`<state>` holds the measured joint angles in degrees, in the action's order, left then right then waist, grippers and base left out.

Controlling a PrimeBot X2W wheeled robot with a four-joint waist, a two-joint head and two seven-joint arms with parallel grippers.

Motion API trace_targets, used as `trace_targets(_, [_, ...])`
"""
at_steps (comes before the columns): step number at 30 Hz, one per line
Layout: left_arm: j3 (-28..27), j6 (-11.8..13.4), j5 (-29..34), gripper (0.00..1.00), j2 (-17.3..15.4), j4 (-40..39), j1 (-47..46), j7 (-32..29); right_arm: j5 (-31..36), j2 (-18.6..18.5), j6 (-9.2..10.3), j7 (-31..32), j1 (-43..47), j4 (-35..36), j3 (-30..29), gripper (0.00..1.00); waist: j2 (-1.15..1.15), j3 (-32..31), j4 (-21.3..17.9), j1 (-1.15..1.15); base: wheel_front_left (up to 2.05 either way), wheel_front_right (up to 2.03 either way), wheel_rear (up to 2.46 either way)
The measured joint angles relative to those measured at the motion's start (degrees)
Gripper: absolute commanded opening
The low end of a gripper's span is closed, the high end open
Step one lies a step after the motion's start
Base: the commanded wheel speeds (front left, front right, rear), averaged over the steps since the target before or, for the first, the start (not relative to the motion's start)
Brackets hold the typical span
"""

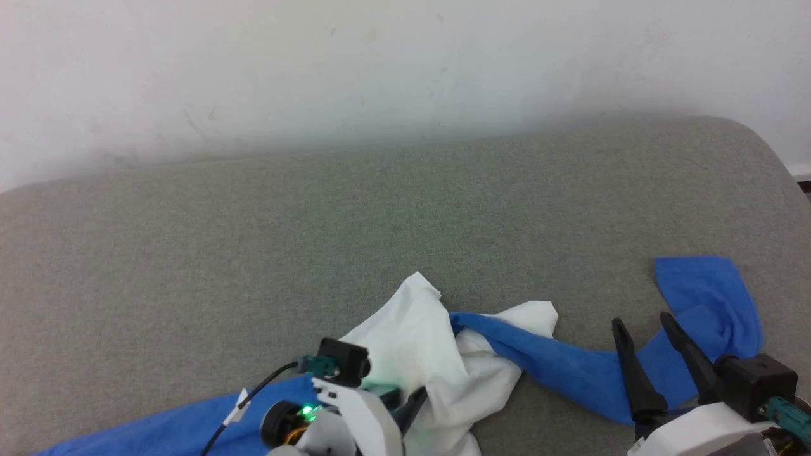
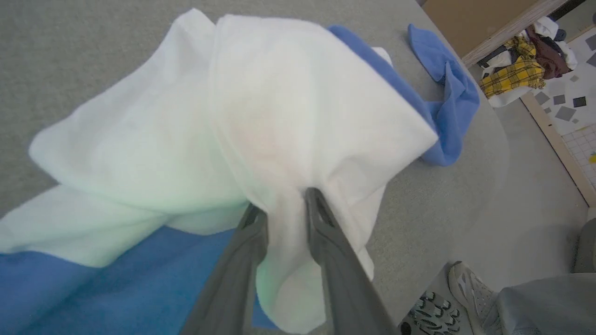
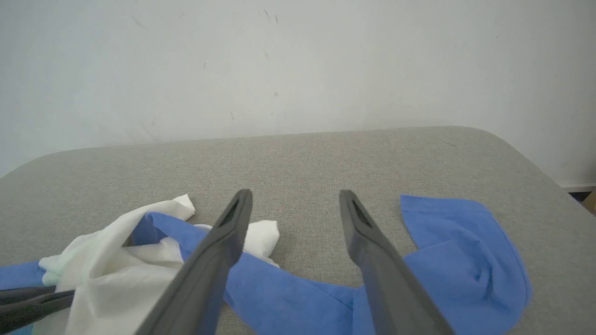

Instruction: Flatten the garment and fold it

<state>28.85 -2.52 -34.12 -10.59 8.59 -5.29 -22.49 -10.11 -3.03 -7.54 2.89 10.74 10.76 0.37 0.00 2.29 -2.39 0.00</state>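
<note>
2 grippers: left gripper (image 2: pixel 283 201) pinches the garment (image 2: pixel 279 93); right gripper (image 3: pixel 295 195) stands wide open.

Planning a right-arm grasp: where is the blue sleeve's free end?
Head view, lower right: the sleeve end lies on the grey surface, just beyond the right gripper.

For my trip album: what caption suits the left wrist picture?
Left end effector straddling a white fold of the crumpled blue-sleeved garment on a grey surface.
</note>
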Motion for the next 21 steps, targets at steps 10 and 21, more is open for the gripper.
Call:
trace_targets(10, [14.2,-4.1,6.3,0.00,1.3,-5.4,-5.2,1.5,0.0,0.0,0.00,-0.4,-1.0,-0.1,-1.0,1.00,0.00,1.3,-0.1,0.00,0.00,0.00,0.00])
trace_targets(21, [29.2,-4.6,-2.8,1.00,-8.4,-5.9,-5.9,-10.8,0.4,0.0,0.00,-0.3,-1.7,-0.1,-1.4,1.00,0.00,3.0,0.2,0.00,0.00,0.00,0.00])
